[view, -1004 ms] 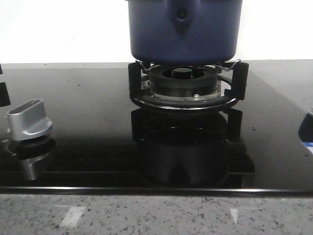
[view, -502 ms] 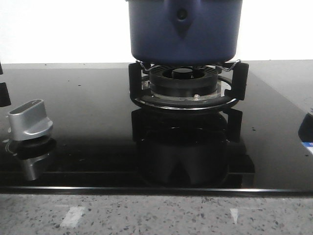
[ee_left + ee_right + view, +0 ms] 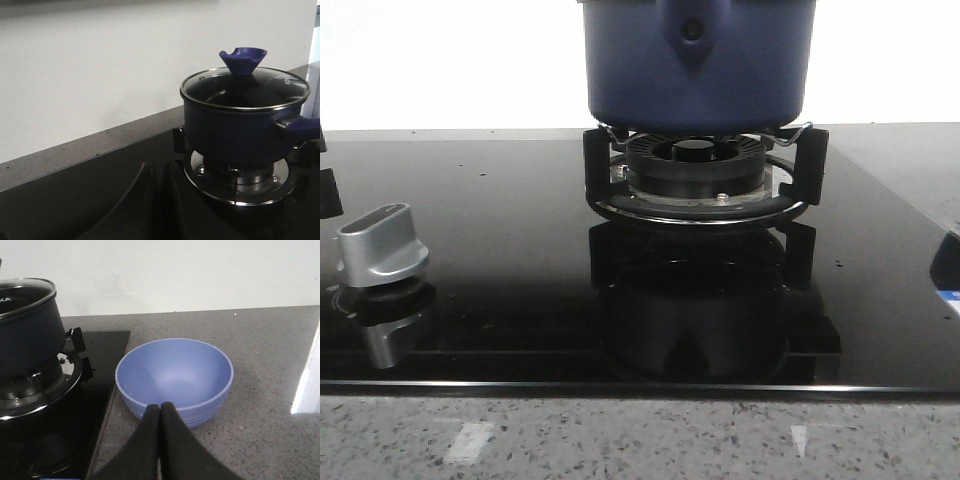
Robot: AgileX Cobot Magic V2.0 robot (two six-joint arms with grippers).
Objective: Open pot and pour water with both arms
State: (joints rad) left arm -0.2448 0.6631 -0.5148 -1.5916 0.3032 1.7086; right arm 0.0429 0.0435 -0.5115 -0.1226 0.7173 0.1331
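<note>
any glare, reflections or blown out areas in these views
Front view: the wall behind the dark navy-blue pot is blown out white, and the glossy black glass cooktop mirrors the burner and the silver knob. Left wrist view: dim, the glass lid catches faint glare. Right wrist view: evenly lit, with a bright streak on the grey speckled counter.

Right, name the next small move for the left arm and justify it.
Probably bring the left gripper toward the lid knob: the glass lid sits closed on the pot, the gripper is well short of it, its fingers slightly apart.
</note>
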